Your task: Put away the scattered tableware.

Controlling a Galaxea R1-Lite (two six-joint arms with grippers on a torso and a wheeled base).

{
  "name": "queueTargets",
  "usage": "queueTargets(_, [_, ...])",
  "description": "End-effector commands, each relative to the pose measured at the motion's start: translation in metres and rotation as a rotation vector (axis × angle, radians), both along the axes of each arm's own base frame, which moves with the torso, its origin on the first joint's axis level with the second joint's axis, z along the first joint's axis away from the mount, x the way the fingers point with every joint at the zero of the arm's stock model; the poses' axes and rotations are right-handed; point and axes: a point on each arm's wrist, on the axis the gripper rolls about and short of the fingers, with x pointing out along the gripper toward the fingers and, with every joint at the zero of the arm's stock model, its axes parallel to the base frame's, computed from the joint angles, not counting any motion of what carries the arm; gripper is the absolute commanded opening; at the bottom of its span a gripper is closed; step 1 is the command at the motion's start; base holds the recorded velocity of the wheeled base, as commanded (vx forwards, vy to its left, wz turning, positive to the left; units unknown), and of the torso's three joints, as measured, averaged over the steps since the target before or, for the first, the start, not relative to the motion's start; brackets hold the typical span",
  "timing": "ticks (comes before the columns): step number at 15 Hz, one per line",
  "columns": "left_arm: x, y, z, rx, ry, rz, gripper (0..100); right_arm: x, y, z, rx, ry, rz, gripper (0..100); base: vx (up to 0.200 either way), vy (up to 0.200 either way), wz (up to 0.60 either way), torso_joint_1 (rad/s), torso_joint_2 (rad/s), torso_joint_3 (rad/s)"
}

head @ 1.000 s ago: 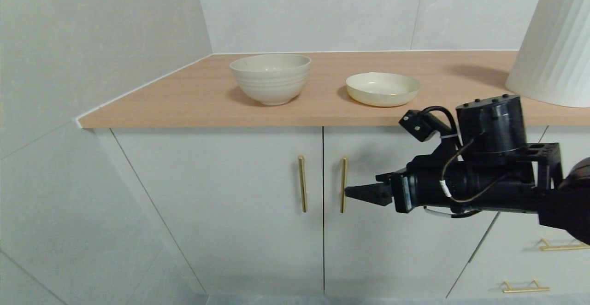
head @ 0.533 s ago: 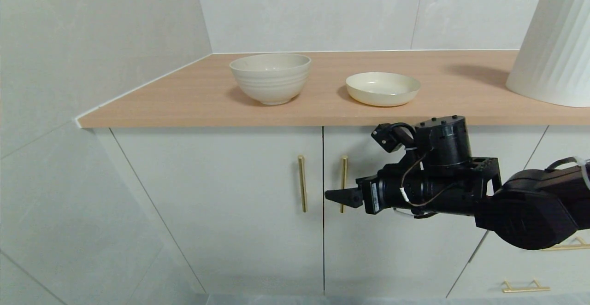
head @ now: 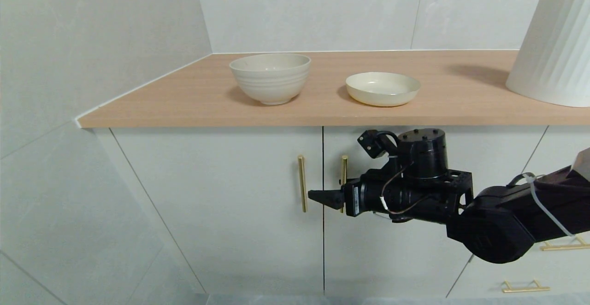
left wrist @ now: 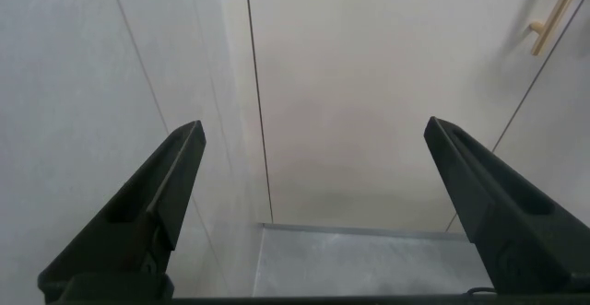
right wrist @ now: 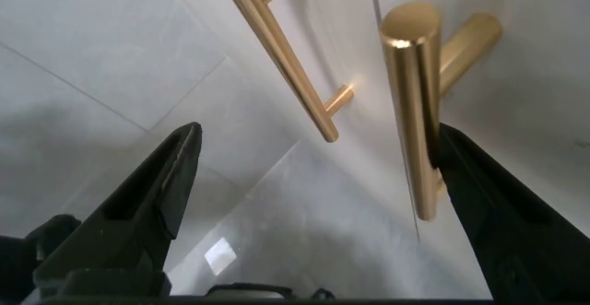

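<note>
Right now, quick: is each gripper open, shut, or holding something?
Left gripper: open, holding nothing.
Right gripper: open, fingers by a door handle, gripping nothing.

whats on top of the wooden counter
A deep bowl, a shallow dish apart to its right, and a white pleated shade at the far right stand on the countertop. The bowl's wall hides its bottom; the shade covers whatever is behind it.

White lampshade (head: 553, 42) (pleated) on countertop (head: 184, 102).
</note>
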Motion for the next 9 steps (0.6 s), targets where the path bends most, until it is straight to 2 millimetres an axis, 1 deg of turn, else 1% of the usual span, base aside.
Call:
queueTargets(1, [0.000,0.000,0.000,0.000,0.000,0.000,100,-0.002,0.001,-0.005,0.003,-0.002,0.007,100,0.000,0.000,0.00,0.000,0.00,0.000])
queueTargets(5, [0.000,0.000,0.000,0.000,0.000,0.000,100,-0.003,0.002,-0.012,0.042,-0.046,0.014,100,0.000,0.000,0.00,0.000,0.00,0.000])
queueTargets(6, [0.000,0.000,0.000,0.000,0.000,0.000,100,-0.006,0.004,-0.013,0.046,-0.048,0.023,100,0.000,0.000,0.00,0.000,0.00,0.000])
queueTargets(9, [0.000,0.000,0.000,0.000,0.000,0.000,100,-0.013,0.000,-0.017,0.056,-0.053,0.049,100,0.000,0.000,0.00,0.000,0.00,0.000])
